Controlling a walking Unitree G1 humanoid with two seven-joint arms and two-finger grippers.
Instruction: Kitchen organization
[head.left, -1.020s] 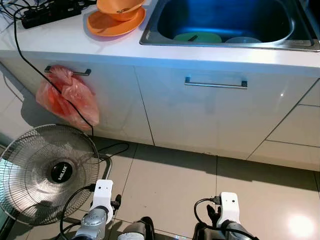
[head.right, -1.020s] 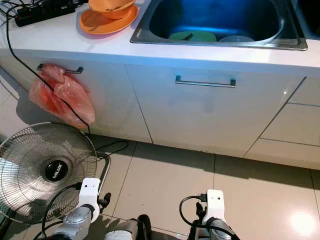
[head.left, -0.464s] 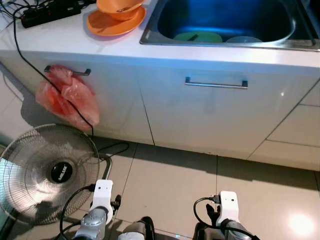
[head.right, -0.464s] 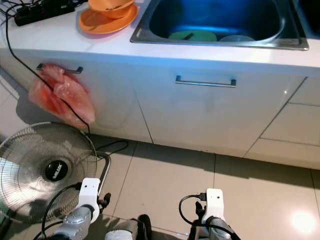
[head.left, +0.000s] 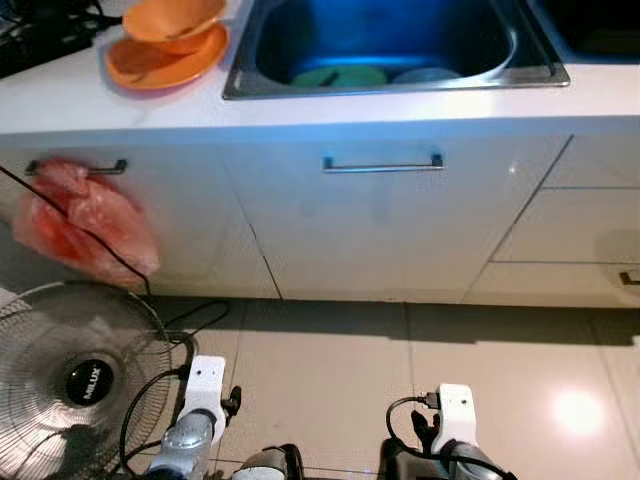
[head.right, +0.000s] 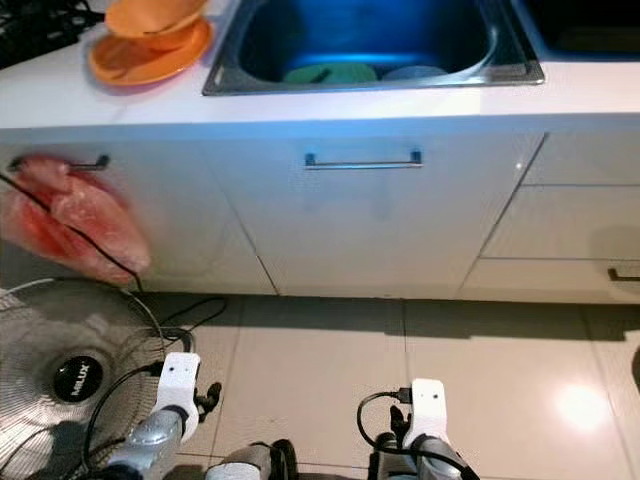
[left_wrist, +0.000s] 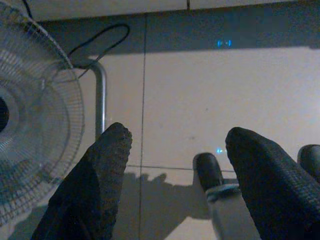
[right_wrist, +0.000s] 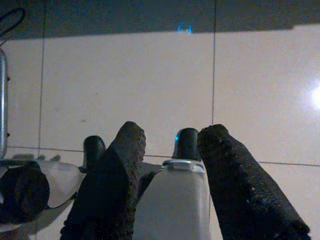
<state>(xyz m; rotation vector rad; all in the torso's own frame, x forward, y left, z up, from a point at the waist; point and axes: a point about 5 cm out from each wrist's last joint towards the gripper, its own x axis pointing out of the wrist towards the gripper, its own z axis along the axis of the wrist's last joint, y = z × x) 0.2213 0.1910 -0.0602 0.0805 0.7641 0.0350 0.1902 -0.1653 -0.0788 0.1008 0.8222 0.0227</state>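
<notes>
An orange bowl (head.left: 172, 22) sits on an orange plate (head.left: 160, 62) on the white counter (head.left: 300, 115), left of the steel sink (head.left: 400, 89). Inside the sink lie a green plate (head.left: 338, 76) and a pale bowl (head.left: 430, 74). Both arms hang low over the tiled floor, the left arm (head.left: 205, 385) and the right arm (head.left: 455, 410). My left gripper (left_wrist: 177, 135) is open above the floor tiles, beside the fan. My right gripper (right_wrist: 173, 131) is open too, with nothing held.
A cabinet door with a bar handle (head.left: 382, 163) stands under the sink, drawers (head.left: 570, 210) to its right. A red plastic bag (head.left: 80, 220) hangs from the left door's handle. A floor fan (head.left: 70, 385) and its black cable (head.left: 195, 315) stand at the left.
The whole picture has shifted left, so the camera has turned right; drawers now show at the right. Both arms hang as before.
</notes>
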